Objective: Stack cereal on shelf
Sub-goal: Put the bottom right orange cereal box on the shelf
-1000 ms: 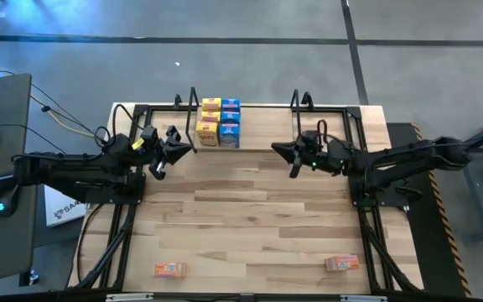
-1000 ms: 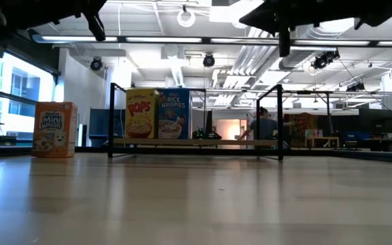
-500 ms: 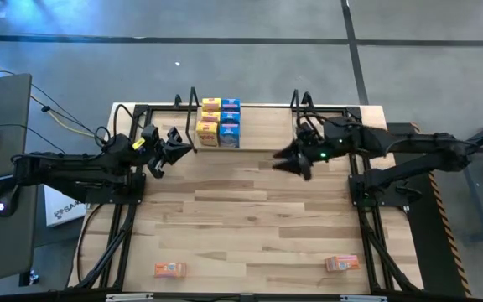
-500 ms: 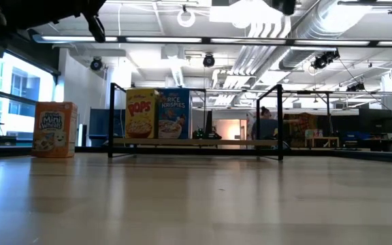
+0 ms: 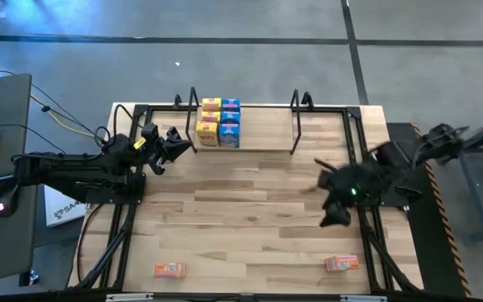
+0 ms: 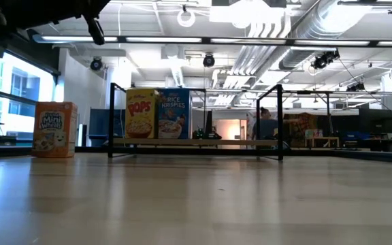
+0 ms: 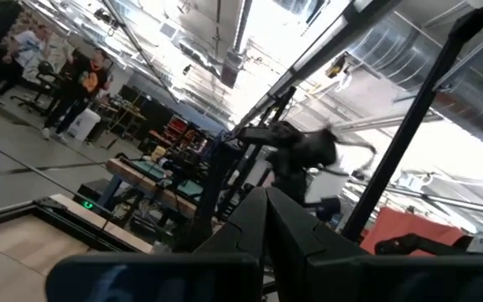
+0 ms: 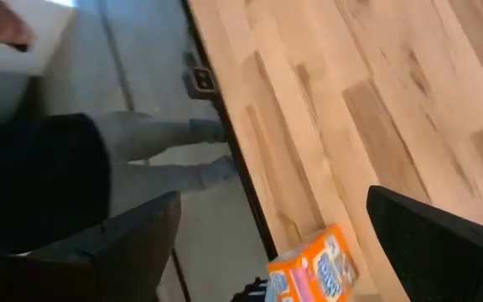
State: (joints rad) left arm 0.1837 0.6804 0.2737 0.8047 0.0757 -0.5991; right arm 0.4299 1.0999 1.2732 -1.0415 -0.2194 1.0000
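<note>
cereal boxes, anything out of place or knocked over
Nothing is damaged or spilled. Six boxes stand in a tidy block at the shelf's left end. Two orange boxes are off the shelf at the table's near edge, one left and one right. They look flat from above, though the left one stands upright in the low view.

The room was a large open workshop with a grey concrete floor (image 5: 250, 67) crossed by dark lines. White ducts (image 6: 264, 30) and strip lights (image 6: 148, 39) ran under the ceiling. A tall window (image 6: 15, 95) stood at one side (daylight came through), and desks with monitors (image 6: 376, 121) lined the far end.
</note>
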